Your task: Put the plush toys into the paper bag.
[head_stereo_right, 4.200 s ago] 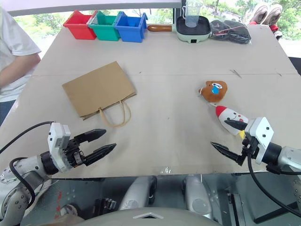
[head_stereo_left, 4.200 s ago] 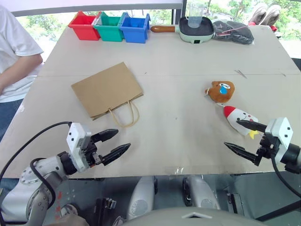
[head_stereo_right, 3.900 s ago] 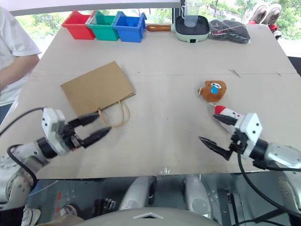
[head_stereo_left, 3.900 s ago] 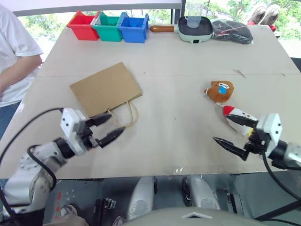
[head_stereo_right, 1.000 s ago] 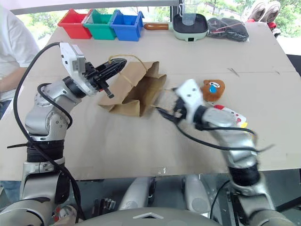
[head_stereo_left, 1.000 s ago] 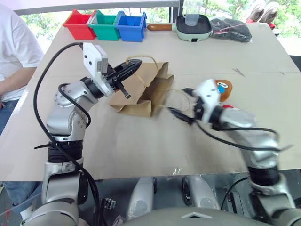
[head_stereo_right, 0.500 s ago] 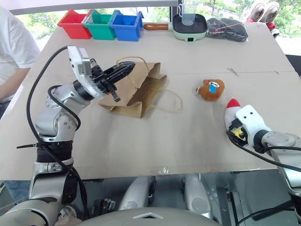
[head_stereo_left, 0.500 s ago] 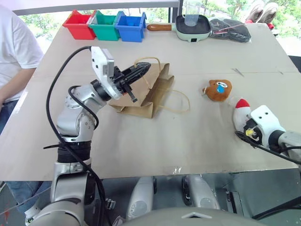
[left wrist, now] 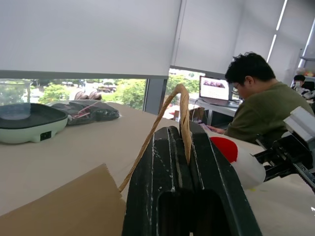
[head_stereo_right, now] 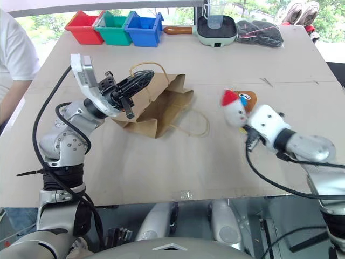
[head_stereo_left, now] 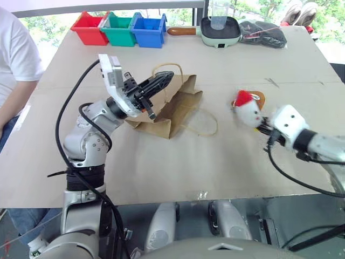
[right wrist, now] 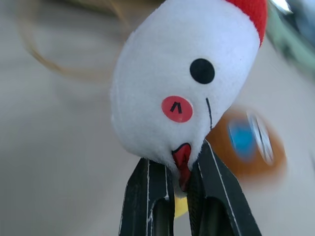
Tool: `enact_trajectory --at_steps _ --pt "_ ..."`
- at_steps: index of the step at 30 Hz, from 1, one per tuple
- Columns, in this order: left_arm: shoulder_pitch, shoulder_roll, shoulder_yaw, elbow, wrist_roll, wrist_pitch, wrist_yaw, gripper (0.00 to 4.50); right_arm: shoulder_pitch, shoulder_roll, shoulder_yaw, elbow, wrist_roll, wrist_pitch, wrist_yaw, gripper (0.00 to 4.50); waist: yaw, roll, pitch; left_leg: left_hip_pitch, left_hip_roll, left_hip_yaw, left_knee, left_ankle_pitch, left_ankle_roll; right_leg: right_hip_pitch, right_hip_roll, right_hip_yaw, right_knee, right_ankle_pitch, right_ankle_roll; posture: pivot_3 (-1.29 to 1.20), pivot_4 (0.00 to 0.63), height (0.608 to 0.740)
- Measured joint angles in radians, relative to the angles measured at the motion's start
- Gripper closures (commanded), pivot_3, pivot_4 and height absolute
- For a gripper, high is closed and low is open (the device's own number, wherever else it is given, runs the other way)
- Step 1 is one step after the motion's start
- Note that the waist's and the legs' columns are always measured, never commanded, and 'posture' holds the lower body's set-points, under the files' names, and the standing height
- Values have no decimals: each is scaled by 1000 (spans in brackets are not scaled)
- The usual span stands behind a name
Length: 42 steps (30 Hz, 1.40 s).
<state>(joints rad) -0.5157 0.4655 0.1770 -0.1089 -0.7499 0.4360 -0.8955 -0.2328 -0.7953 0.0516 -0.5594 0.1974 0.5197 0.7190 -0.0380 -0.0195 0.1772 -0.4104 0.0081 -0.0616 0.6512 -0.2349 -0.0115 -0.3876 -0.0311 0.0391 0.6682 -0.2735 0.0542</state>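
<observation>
Your right gripper (right wrist: pixel 179 172) is clamped on the white cone-shaped plush toy (head_stereo_left: pixel 249 111), whose long axis lies nearly level, red tip pointing forward. Your left gripper (head_stereo_left: pixel 164 80) is closed on a twisted handle of the tan paper bag (head_stereo_left: pixel 170 108), whose mouth points toward the toy.

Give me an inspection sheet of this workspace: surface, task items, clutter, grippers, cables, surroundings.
Surface: pale table, bare in front.
Job's things: paper bag partly raised by one handle, the other handle lying on the table; white plush toy lifted off the table; orange-brown plush toy lying behind it.
Clutter: red, green and blue bins, electric pan and a dark bag along the far edge.
Grippers: left gripper shut on the bag's handle; right gripper shut on the white toy.
Cables: black cables along both arms.
Surroundings: a person in white at the table's left; a seated person beyond.
</observation>
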Motion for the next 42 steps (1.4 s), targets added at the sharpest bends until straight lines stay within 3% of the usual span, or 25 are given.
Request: enact_trajectory --at_steps 7,13,19,20,23,25,27,29,31,37,42 --pt "-31 -38 -41 0 3 -4 -21 4500 -471 172 411 303 -180 -106 182 4452 6 0 0 -2 -1 -2 1 0 0 -1 -1 -2 0 0 0 0 150 740" --pt "-5 -63 -72 -61 1 -3 -15 4500 -693 319 551 664 -303 -235 267 4452 4 0 0 -5 -1 -1 1 3 -4 -7 -3 0 2 0 -1 0 150 740" --pt "66 -71 -74 -137 -2 4 14 4500 -808 432 572 968 -390 -385 285 4452 -1 0 0 -5 -1 -1 1 3 -4 -9 -3 2 6 0 -1 0 150 740" --pt "71 -71 -71 -146 -3 5 21 4500 -820 437 571 989 -398 -402 289 4452 0 0 0 -5 -1 -1 1 2 -4 -9 -3 2 7 0 -1 0 150 740" --pt "82 -67 -60 -155 -6 7 39 4500 -847 489 557 1054 -392 -424 319 3465 -1 0 0 -4 -1 -1 1 2 -4 -9 -3 2 8 0 -1 0 150 740" --pt "99 -69 -60 -156 -5 6 48 4500 -843 530 535 1071 -344 -425 378 2481 -3 0 0 -4 -1 -2 1 2 -3 -10 -2 2 9 0 -1 0 150 740" --pt "104 -70 -60 -157 -4 0 53 4500 -826 534 525 1054 -323 -424 402 1888 -1 0 0 -4 -1 -2 1 2 -3 -10 -3 2 9 0 -1 0 150 740" --pt "112 -69 -57 -159 -2 -8 63 4500 -775 512 496 978 -301 -399 411 896 6 0 0 -5 -1 -3 1 2 -3 -10 -3 1 9 0 -1 0 150 740" --pt "130 -63 -43 -160 1 -13 68 4500 -714 460 450 870 -266 -335 418 896 12 0 0 -5 -1 -3 2 1 -2 -10 -4 2 9 0 -1 0 150 740" --pt "155 -45 4 -157 21 -42 95 4500 -516 250 131 432 -77 70 377 896 21 0 0 -3 -2 -2 1 0 0 -9 -3 3 9 0 -1 0 150 740" --pt "150 -55 11 -156 23 -51 127 4500 -406 163 -4 367 -78 245 231 896 24 0 0 -4 -2 1 2 0 0 -9 -3 3 9 0 -1 0 150 740"
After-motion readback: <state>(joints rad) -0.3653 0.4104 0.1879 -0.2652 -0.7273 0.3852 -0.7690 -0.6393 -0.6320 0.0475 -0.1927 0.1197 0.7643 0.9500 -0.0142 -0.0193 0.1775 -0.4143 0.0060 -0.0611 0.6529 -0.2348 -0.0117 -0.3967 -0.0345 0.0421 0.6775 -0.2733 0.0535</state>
